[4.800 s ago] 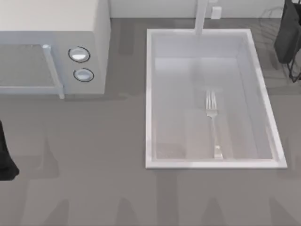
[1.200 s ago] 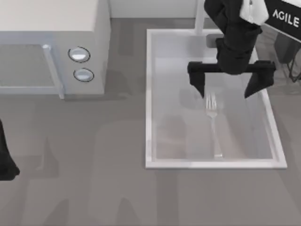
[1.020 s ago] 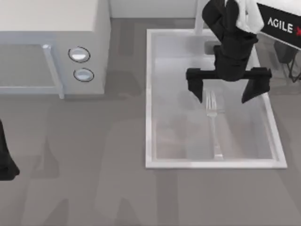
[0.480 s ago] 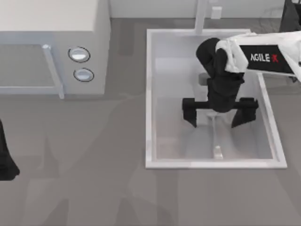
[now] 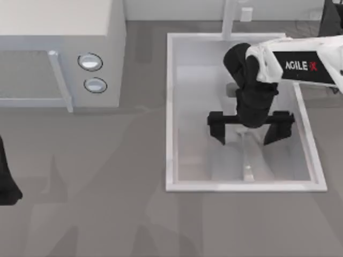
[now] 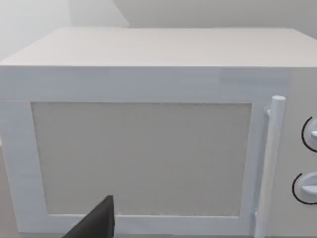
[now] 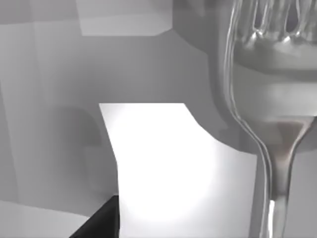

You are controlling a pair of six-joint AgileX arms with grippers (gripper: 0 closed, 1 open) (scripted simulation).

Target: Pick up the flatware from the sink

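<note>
Right end effector (image 5: 251, 130) is hovering wide open astride the fork (image 5: 247, 160) inside the sink (image 5: 169, 112), likely needing to descend and clamp next.

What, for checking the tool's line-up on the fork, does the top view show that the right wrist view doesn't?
Top view adds: the right tool open, its fingers straddling the fork inside the sink, plus the microwave and the left arm parked at the table's left edge. Right wrist view adds: the tines close up. Both: the fork lying on the sink floor.
</note>
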